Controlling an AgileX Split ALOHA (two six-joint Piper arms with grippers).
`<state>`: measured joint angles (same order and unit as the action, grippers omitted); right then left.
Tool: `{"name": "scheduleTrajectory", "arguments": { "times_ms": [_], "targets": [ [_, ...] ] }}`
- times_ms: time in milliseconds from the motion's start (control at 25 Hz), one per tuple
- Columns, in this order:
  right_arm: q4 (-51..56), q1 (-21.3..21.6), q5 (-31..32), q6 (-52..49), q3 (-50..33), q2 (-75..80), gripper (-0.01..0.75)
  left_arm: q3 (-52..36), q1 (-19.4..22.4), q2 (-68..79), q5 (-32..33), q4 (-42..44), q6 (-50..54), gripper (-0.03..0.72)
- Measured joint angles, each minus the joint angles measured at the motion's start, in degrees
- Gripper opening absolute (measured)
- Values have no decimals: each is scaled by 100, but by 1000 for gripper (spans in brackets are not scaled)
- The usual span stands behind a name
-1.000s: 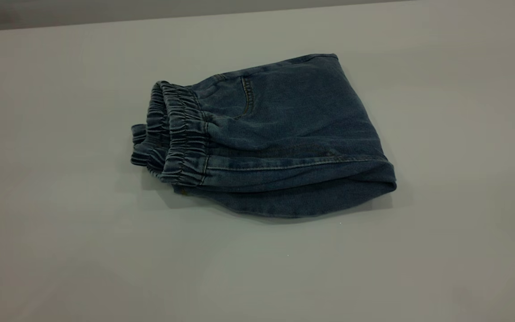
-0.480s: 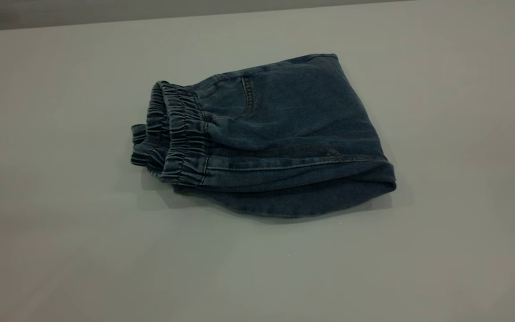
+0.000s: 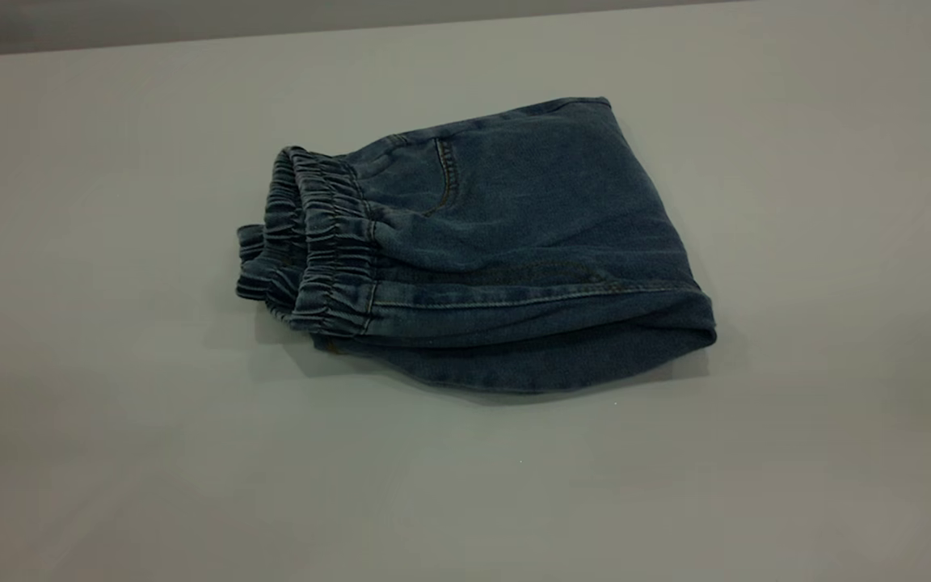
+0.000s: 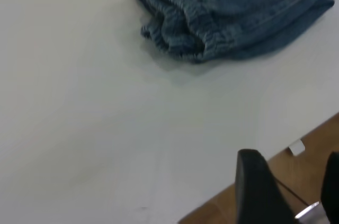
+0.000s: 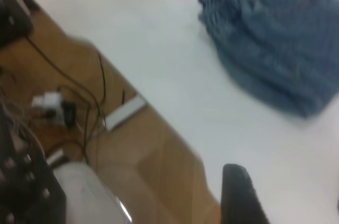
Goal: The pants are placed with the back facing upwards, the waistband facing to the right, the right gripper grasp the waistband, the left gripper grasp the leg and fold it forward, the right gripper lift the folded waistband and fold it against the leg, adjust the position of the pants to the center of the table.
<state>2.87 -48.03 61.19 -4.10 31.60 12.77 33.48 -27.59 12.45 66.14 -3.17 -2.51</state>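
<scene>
The pants (image 3: 514, 242) lie folded into a compact blue denim bundle on the table (image 3: 110, 453), a little behind its middle. Their gathered elastic waistband (image 3: 328, 250) points to the left of the exterior view, and one pocket seam shows on top. The printed leg is hidden inside the fold. Neither gripper appears in the exterior view. In the left wrist view, the left gripper (image 4: 294, 184) hangs open over the table's edge, far from the pants (image 4: 228, 7). My right gripper (image 5: 288, 197) is likewise open near the same edge, well away from the pants (image 5: 275, 38).
Beyond the table's edge lies a wooden floor (image 4: 296, 160). On the right arm's side that floor (image 5: 159, 171) carries loose black cables (image 5: 79, 107), a small white plug block (image 5: 47, 99) and dark equipment (image 5: 26, 197).
</scene>
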Motion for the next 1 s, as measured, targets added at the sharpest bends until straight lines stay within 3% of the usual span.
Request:
{"name": "scheduleTrajectory", "arguments": {
  "times_ms": [320, 800, 880, 1000],
  "targets": [
    [-2, 0, -55, -6, -272, -14, 336, -452, 0, 0, -396, 11, -13, 300],
    [-2, 6, -38, -6, -267, -14, 336, -461, 0, 6, -427, 18, -10, 300],
    [9, 124, -31, -6, -267, -14, 336, -461, 0, 6, -427, 18, -4, 300],
    [37, 631, -31, -1, -262, -14, 336, -461, 5, 6, -427, 18, -4, 300]
  ]
}}
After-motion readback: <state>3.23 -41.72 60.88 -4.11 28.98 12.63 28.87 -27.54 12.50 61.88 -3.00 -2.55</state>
